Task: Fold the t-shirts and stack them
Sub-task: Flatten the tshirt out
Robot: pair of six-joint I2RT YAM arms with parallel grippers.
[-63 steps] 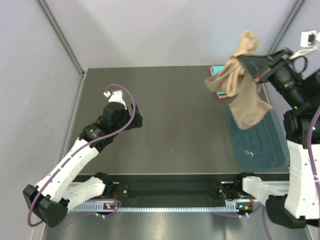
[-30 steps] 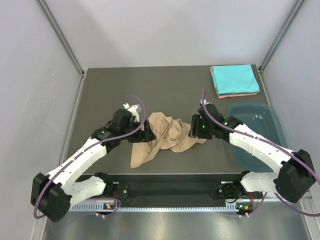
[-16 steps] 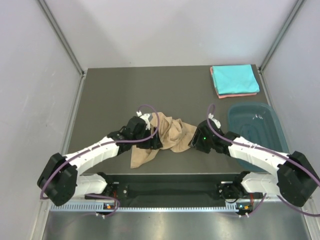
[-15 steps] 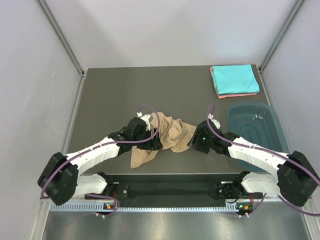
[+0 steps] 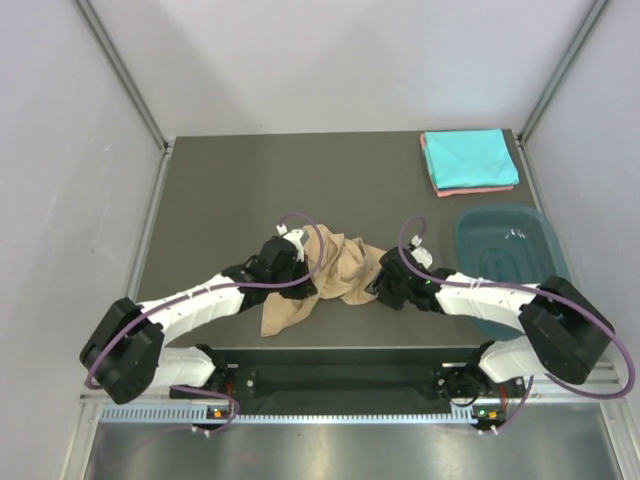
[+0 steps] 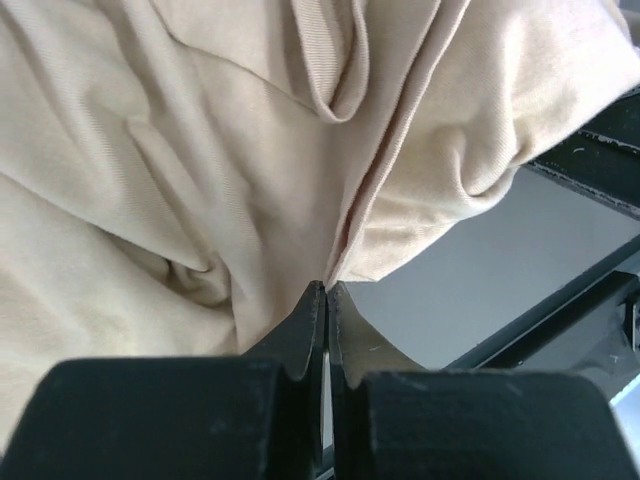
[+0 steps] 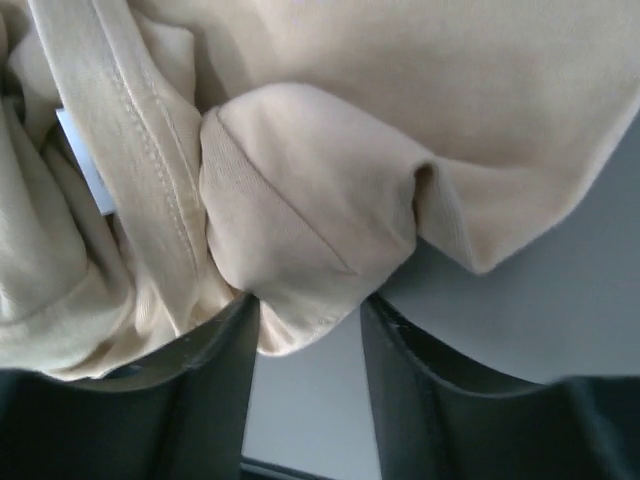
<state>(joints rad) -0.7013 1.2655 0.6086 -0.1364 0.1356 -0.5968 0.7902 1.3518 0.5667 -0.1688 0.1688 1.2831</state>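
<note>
Top camera sits high above the near edge, looking down and forward, far enough off to take in the whole table [image 5: 250, 190]. Left wrist camera rides just behind the left pincer [image 6: 325, 292] and faces out along its fingers, pushed so close that the tan t-shirt [image 6: 200, 150] fills nearly everything. Right wrist camera, same mounting, peers past the right pincer [image 7: 305, 312], just as tight. That crumpled tan cloth near the table's front is what all three views share.
</note>
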